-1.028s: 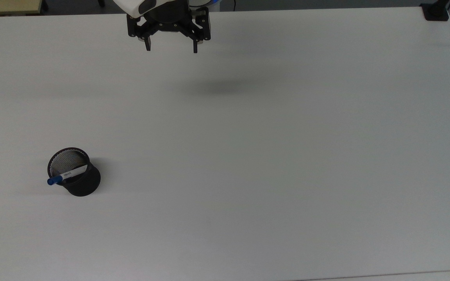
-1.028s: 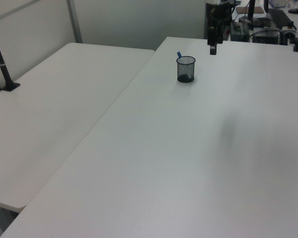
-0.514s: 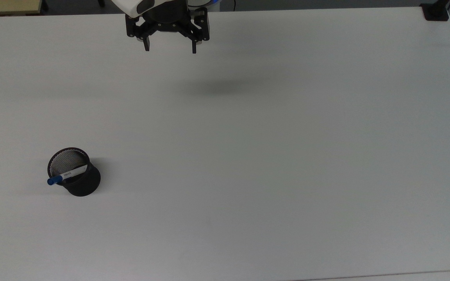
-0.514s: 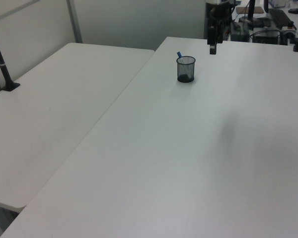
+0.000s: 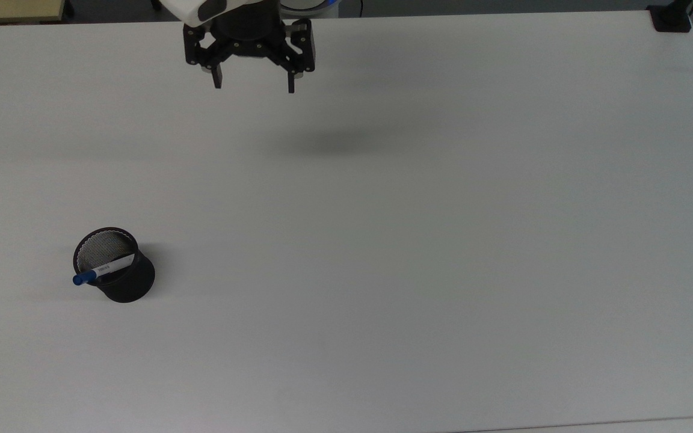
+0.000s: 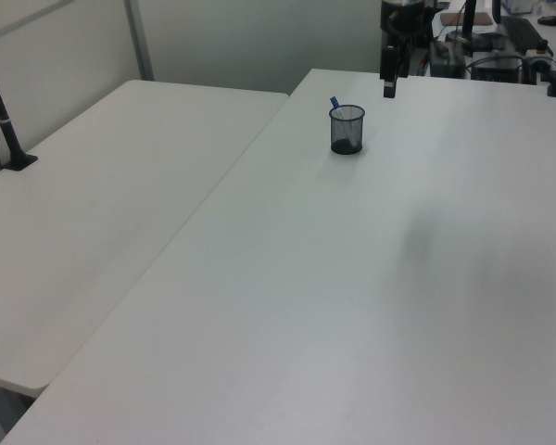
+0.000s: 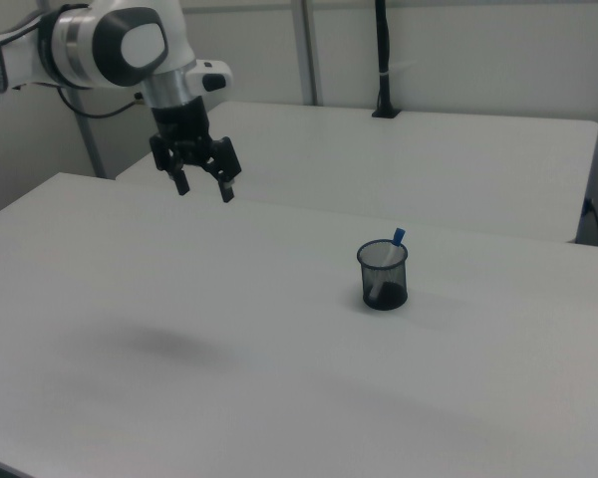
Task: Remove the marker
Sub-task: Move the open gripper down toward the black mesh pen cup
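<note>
The hand (image 5: 253, 84) hangs empty with fingers spread wide above the worktop (image 5: 418, 240). The marker (image 5: 101, 270) stands well apart toward the top view's lower left, leaning in the mesh cup (image 5: 119, 272), blue cap over the rim, probably resting there.

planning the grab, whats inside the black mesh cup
The marker leans inside the black mesh cup, its blue cap poking over the rim. Its lower end is hidden behind the cup's wall. Nothing else shows inside.
</note>
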You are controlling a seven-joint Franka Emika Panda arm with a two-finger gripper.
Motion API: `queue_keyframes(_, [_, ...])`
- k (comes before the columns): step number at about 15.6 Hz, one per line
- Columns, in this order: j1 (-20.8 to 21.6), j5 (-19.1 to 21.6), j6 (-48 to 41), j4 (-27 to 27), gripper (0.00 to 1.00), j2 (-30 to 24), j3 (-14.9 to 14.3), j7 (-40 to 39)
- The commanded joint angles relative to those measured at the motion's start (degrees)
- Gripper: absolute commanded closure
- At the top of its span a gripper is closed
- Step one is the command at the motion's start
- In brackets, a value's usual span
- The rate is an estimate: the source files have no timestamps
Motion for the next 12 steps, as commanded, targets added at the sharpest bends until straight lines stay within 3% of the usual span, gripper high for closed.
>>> queue_keyframes(1, [-3.5, 0.2, 5.7, -1.1, 0.00, 0.8, -0.1, -2.0])
queue_keyframes(12, [-15.3, 0.3, 30.4, -0.9, 0.00, 9.1, -0.1, -2.8])
